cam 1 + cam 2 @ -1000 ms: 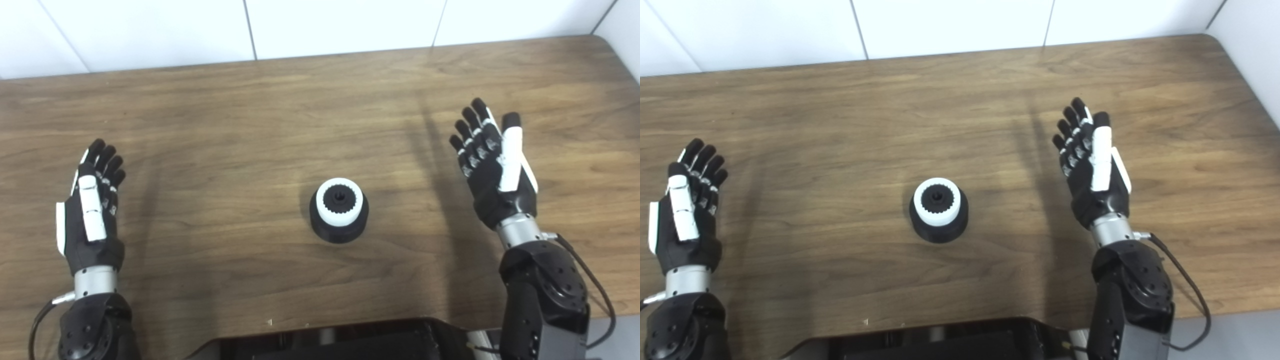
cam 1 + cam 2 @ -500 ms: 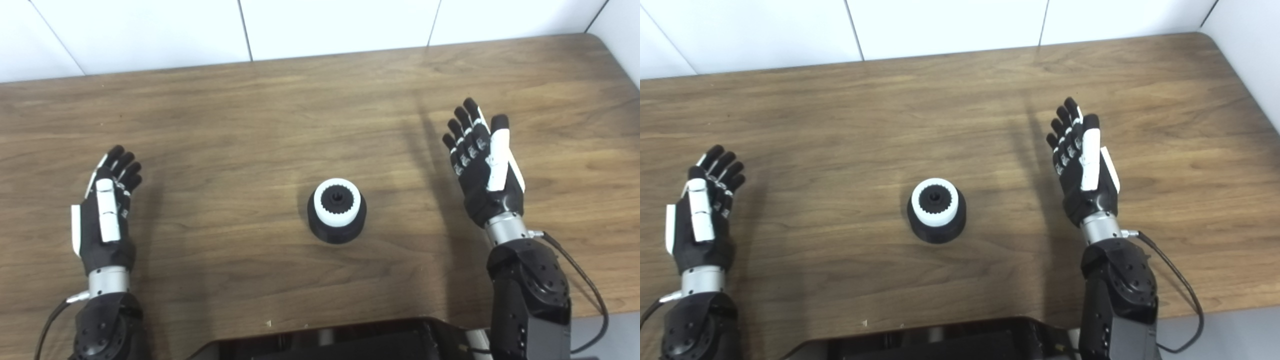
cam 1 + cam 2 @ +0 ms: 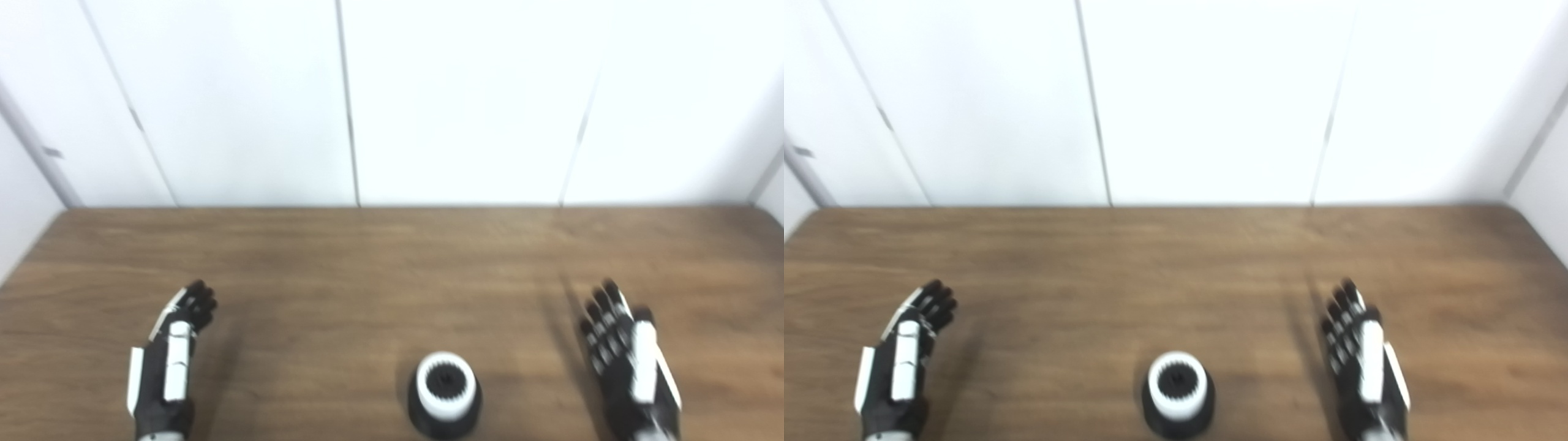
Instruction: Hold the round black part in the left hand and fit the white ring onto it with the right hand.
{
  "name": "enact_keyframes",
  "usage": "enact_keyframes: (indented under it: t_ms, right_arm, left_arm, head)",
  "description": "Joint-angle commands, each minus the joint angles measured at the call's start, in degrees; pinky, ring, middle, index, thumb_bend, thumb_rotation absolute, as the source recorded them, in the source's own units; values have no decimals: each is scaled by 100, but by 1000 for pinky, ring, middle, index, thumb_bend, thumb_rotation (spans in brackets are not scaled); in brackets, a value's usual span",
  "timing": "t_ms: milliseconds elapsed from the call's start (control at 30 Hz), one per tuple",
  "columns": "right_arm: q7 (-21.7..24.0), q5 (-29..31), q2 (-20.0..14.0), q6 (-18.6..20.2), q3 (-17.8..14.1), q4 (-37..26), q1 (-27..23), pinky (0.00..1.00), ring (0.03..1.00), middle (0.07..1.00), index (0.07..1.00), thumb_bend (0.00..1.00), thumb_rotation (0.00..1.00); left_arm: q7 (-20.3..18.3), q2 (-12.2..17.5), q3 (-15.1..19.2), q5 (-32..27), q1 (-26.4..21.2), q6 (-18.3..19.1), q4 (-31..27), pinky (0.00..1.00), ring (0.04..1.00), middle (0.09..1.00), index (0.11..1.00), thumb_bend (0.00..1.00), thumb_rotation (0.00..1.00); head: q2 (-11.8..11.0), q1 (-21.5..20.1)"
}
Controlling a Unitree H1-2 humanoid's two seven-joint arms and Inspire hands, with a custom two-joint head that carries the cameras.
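Already the ring [image 3: 446, 386] sits on top of the black part [image 3: 445, 420], and the pair stands upright on the wooden surface [image 3: 367, 269] near its front edge, between the two hands. The left hand [image 3: 164, 373] hovers well off to the left, fingers partly curled and close together, holding nothing; the right hand [image 3: 631, 367] is open and empty, well to the right, a little blurred. Neither touches the part.

By this look the fit seems made, so the step in hand is probably a check or a retreat. To do it well, bring the left hand in low from the side and wrap the part's lower wall, below the ring, so the ring is not nudged askew. Then the right hand can press evenly down on the ring's top, flat and centred, not on one edge. Whether the ring is fully seated cannot be told from here; the toothed core inside it shows, yet any gap beneath is hidden.
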Motion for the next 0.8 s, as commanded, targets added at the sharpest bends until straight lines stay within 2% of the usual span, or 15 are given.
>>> enact_keyframes:
  t_ms: [0, 33, 67, 133, 167, 233, 433, 500, 567, 667, 767]
  right_arm:
    - [81, 57, -538, -343, 34, 131, 144, 1000, 1000, 1000, 1000, 577, 1000]
    - [83, 54, -555, -432, 39, 238, 111, 1000, 1000, 1000, 1000, 588, 1000]
    - [86, 63, -568, -486, 41, 310, 89, 1000, 1000, 1000, 1000, 592, 1000]
    - [123, 116, -608, -606, 41, 513, 27, 1000, 1000, 1000, 1000, 586, 1000]
    - [145, 156, -629, -657, 46, 589, 6, 1000, 1000, 1000, 1000, 577, 1000]
    - [157, 238, -671, -763, 71, 756, -44, 1000, 1000, 1000, 1000, 564, 1000]
    - [-67, 304, -802, -940, 290, 1015, -113, 1000, 1000, 1000, 1000, 488, 1000]
    - [-141, 305, -815, -967, 342, 1037, -120, 1000, 1000, 1000, 1000, 474, 1000]
    - [-222, 302, -805, -981, 377, 1031, -118, 1000, 1000, 1000, 1000, 474, 1000]
    - [-342, 241, -808, -1059, 432, 1051, -116, 1000, 1000, 1000, 1000, 467, 1000]
    - [-419, 191, -826, -1115, 490, 1038, -94, 1000, 1000, 1000, 1000, 478, 1000]
  left_arm:
    - [46, -94, -101, 95, -1, -306, 471, 860, 836, 836, 835, 366, 874]
    - [66, -99, -121, 123, -22, -351, 543, 860, 838, 841, 839, 371, 873]
    - [77, -103, -137, 136, -28, -379, 580, 858, 839, 843, 841, 369, 871]
    - [90, -120, -158, 128, -76, -499, 741, 860, 839, 848, 844, 349, 860]
    - [91, -122, -168, 120, -93, -542, 796, 862, 839, 848, 844, 341, 848]
    - [94, -118, -191, 120, -144, -641, 943, 868, 838, 847, 843, 322, 835]
    - [34, -46, -228, 41, -252, -736, 1215, 919, 857, 864, 855, 290, 768]
    - [19, -19, -242, 52, -268, -749, 1259, 925, 865, 873, 861, 295, 775]
    - [-14, 14, -257, 47, -287, -791, 1311, 930, 867, 882, 876, 233, 793]
    - [-88, 61, -292, -34, -288, -750, 1307, 963, 885, 902, 894, 196, 811]
    - [-328, 82, -313, -449, -276, -459, 1213, 991, 923, 933, 923, 195, 862]
  head:
    - [-116, 44]
    - [-221, 90]
    - [-221, 90]
    - [-460, 196]
    - [-460, 196]
    - [-647, 244]
    - [-908, 121]
    - [-933, 71]
    - [-942, 43]
    - [-934, -17]
    - [-921, -53]
